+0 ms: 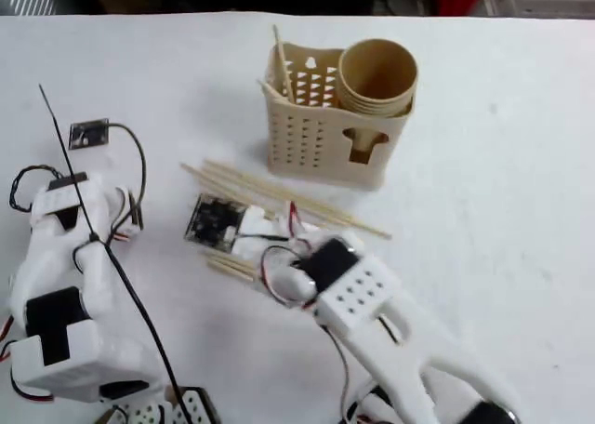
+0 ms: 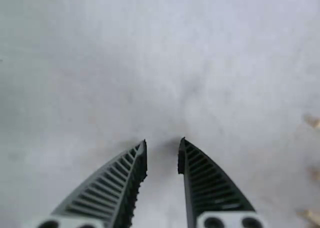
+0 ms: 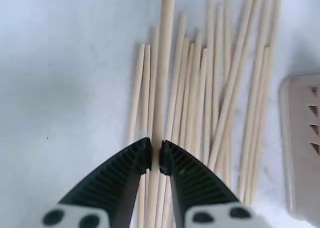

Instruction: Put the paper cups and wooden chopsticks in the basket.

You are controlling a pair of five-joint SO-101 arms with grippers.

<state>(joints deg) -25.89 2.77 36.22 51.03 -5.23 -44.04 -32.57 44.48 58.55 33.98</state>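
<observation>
Item 1, pale round wooden chopsticks: a loose bundle lying flat on the white table, just near of the basket, running from far left to near right. The right wrist view shows them side by side, roughly parallel, many touching.

Item 2, single gripped chopstick: lies along the bundle and passes between the jaws of the right gripper, which are clamped on it. Whether it is clear of the sticks beneath cannot be told.

Item 3, stacked tan paper cups: nested, upright, mouths up, in the right end of the basket.

Item 4, beige perforated plastic basket: upright at the far centre of the table. Two standing chopsticks lean in its left end. A corner of the basket shows beside the bundle in the right wrist view.

Item 5, left gripper: jaws a little apart, nothing between them, tips close over bare table.

Item 6, white left arm: near left, well apart from the basket and bundle.

Item 7, white right arm: near centre, its wrist over the near side of the bundle.

Item 8, small dark square board: far left, on a black cable
</observation>
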